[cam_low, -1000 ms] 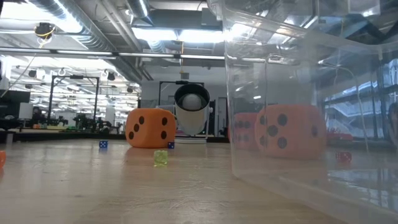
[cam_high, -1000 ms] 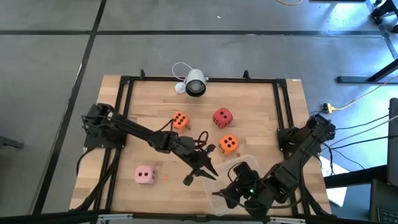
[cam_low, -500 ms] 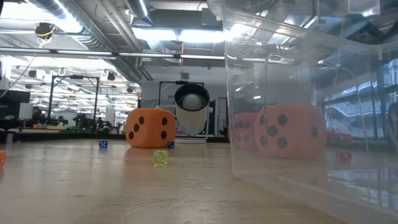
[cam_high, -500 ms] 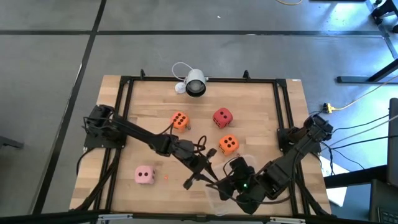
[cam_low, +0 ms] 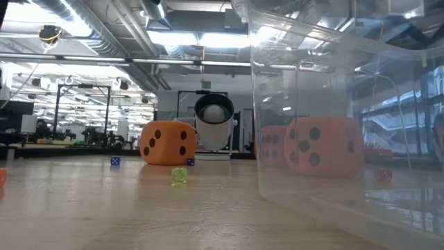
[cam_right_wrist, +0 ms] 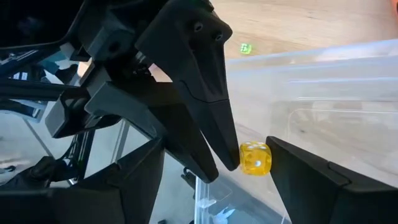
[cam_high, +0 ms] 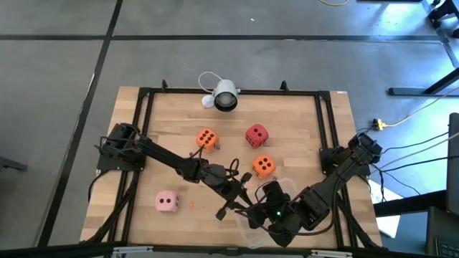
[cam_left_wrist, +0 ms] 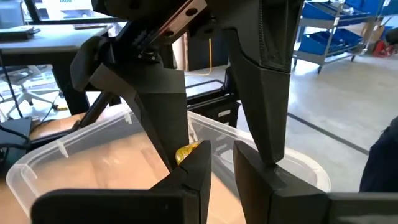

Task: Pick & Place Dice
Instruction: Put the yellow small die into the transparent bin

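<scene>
Note the four large dice on the table: one orange die point(cam_high: 206, 138), the red die point(cam_high: 256, 135), the second orange die point(cam_high: 263, 165) and the pink die point(cam_high: 166, 201). None lies in the clear tub point(cam_right_wrist: 323, 81), so treat their placement as not yet done.

Observe the left gripper point(cam_left_wrist: 222, 149) above the tub. Its fingers are nearly closed and a small yellow die point(cam_right_wrist: 255, 158) sits between one of them and a finger of the right gripper.

The right gripper point(cam_high: 259, 215) sits just beside it, fingers spread wide on either side of the yellow die.

Judge the yellow die as mid-transfer, over the tub but not released. Expect all four large dice to remain.
</scene>
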Available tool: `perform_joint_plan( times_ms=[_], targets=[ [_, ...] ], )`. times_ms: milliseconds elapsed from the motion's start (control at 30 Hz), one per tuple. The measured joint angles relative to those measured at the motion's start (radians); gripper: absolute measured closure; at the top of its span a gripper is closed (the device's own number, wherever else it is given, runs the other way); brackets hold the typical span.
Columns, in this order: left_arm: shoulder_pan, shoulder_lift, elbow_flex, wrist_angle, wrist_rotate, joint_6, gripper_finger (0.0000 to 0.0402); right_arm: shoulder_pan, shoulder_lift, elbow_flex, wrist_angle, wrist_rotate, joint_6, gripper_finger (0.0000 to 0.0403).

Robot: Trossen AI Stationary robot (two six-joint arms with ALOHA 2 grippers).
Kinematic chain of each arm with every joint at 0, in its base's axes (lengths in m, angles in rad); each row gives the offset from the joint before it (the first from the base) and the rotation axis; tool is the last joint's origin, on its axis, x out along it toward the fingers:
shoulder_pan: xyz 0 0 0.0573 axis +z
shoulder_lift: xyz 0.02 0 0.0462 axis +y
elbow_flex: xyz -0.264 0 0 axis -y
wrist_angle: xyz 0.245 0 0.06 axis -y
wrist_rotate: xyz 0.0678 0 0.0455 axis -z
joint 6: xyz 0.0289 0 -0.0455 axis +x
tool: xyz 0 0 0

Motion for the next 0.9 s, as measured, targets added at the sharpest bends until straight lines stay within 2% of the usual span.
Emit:
perform_joint_plan(
  times_ms=[567, 800, 900],
  targets=[
    [0.004, -0.003, 0.000, 0.007, -0.022, 0.034, 0.0336, 0.010, 0.000, 0.000, -0.005, -0.004, 0.000, 0.0124],
    [0.018, -0.012, 0.001, 0.019, -0.077, 0.046, 0.0336, 0.024, 0.001, 0.000, 0.011, -0.019, 0.025, 0.0124],
    [0.014, -0.011, 0.001, 0.031, -0.059, 0.054, 0.0336, 0.025, 0.001, 0.000, 0.013, -0.015, 0.026, 0.0124]
  ],
)
